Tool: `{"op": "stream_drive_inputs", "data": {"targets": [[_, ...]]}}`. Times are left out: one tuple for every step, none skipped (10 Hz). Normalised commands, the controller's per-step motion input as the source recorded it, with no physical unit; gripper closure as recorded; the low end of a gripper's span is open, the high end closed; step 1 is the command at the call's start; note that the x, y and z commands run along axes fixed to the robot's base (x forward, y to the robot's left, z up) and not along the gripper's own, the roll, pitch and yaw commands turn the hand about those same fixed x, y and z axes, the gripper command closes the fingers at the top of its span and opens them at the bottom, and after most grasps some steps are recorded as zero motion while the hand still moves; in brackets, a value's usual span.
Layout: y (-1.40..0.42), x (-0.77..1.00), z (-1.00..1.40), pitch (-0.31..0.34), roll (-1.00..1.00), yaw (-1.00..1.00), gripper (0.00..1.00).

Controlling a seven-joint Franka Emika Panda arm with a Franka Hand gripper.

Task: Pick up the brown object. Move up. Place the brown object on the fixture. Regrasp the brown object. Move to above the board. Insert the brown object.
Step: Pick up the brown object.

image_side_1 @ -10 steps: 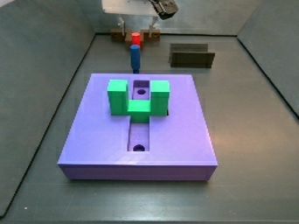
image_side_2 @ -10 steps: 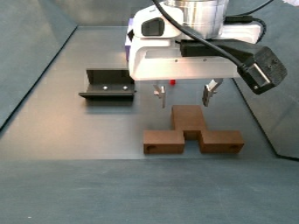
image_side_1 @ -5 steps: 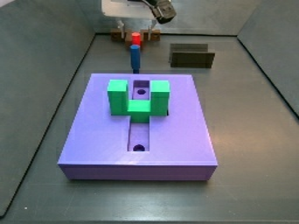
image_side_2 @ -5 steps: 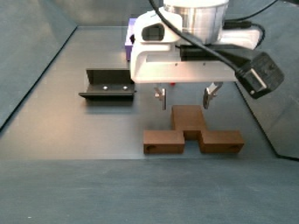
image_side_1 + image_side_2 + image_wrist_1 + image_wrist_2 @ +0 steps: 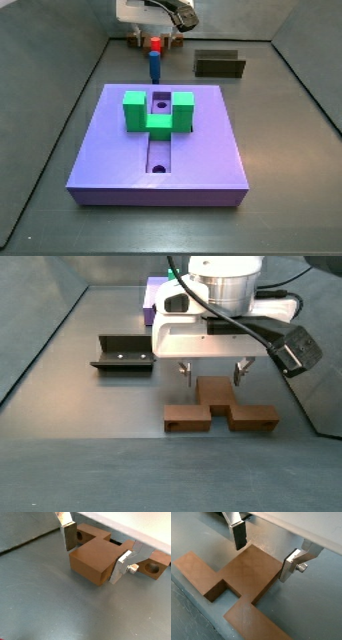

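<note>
**Brown object on the floor, open gripper straddling its stem**

The brown object (image 5: 218,411) is a T-shaped piece lying flat on the grey floor (image 5: 80,406); in a side view its stem points toward 12 o'clock. The board (image 5: 160,145), the largest thing here, carries a green block (image 5: 158,112), and a blue peg with a separate red peg behind it stands just beyond its far edge. The fixture (image 5: 122,354) sits at about 10 o'clock from the brown object, well apart from it. The gripper (image 5: 213,368) hangs low over the stem, its fingers (image 5: 67,536) spread wide on either side, holding nothing. Whether the pads touch the stem I cannot tell.
</note>
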Motion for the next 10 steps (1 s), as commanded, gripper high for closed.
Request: {"op": "stream_drive_inputs", "data": {"targets": [[0.08,0.00,-0.24,-0.077,-0.05,0.01,0.00],[0.09,0.00,-0.24,-0.060,-0.05,0.00,0.00],[0.06,0.00,-0.19,-0.051,-0.06,0.00,0.00],[0.00,0.00,-0.20,-0.050,-0.05,0.00,0.00],[0.00,0.00,-0.13,-0.023,-0.05,0.00,0.00],[0.00,-0.01,-0.11,-0.039,-0.04,0.00,0.00],[0.00,0.00,0.00,0.000,0.00,-0.02,0.00],[0.00,0.00,0.00,0.000,0.00,0.00,0.00],[0.00,0.00,0.00,0.000,0.00,0.00,1.00],[0.00,0.00,0.00,0.000,0.00,0.00,1.00]]}}
